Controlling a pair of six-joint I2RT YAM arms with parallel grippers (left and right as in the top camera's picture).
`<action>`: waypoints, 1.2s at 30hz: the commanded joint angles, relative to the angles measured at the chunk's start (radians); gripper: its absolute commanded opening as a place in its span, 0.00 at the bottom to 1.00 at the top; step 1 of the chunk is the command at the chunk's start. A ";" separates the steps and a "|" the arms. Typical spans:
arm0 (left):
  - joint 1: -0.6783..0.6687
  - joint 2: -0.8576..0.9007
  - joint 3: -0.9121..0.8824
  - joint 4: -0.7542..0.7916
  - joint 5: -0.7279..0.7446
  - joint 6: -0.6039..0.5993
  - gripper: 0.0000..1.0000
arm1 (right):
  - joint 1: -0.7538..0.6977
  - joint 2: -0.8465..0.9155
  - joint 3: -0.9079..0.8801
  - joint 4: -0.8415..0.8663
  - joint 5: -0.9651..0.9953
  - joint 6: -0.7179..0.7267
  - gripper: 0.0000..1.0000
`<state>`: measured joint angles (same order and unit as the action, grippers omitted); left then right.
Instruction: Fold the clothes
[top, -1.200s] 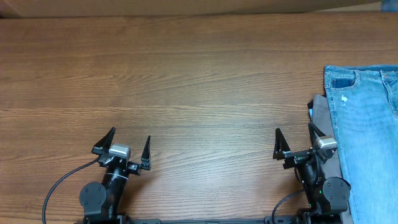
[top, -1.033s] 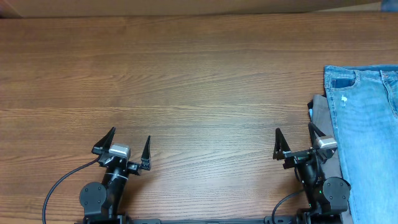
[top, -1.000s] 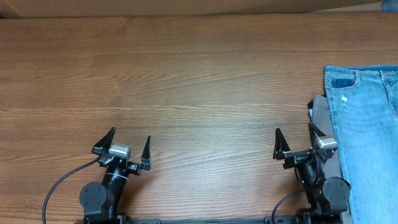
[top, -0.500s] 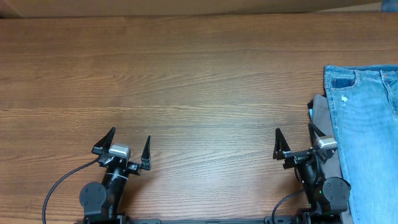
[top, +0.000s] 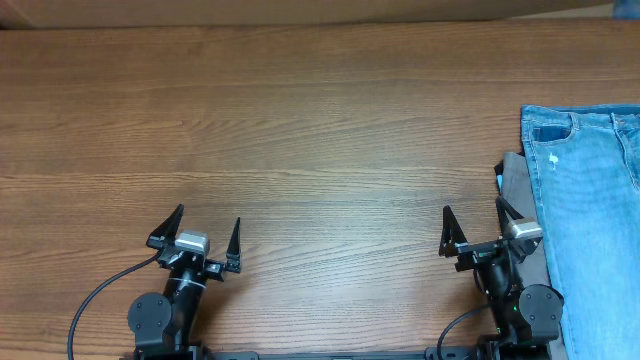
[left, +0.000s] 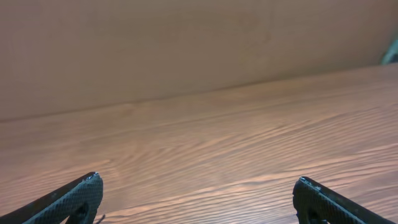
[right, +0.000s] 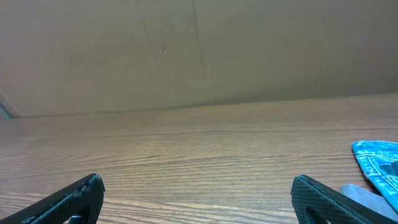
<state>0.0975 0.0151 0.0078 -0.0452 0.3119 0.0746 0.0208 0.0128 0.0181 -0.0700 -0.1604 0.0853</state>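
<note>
lying flat at the right edge of the wooden bench (top: 300, 130), light-blue jeans (top: 590, 210) run out of the overhead view, with a pocket and a small white spot near their far end. a grey cloth (top: 518, 185) peeks from under their left side. the left pincer (top: 210, 216) sits by the front edge, spread wide and empty, well apart from the jeans. the right pincer (top: 473, 208) sits just beside them, also wide open, holding nothing. no fold shows, so the folding looks unstarted.
</note>
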 joint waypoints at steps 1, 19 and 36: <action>-0.006 -0.009 -0.003 -0.008 -0.145 0.100 1.00 | -0.003 -0.010 -0.010 0.006 -0.005 0.005 1.00; -0.006 -0.009 -0.003 -0.022 -0.226 0.102 1.00 | -0.003 -0.010 -0.010 0.006 -0.005 0.005 1.00; -0.006 -0.009 -0.003 -0.023 -0.226 0.102 1.00 | -0.003 -0.010 -0.010 0.006 -0.005 0.005 1.00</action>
<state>0.0975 0.0151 0.0078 -0.0654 0.0994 0.1612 0.0208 0.0128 0.0181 -0.0700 -0.1604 0.0853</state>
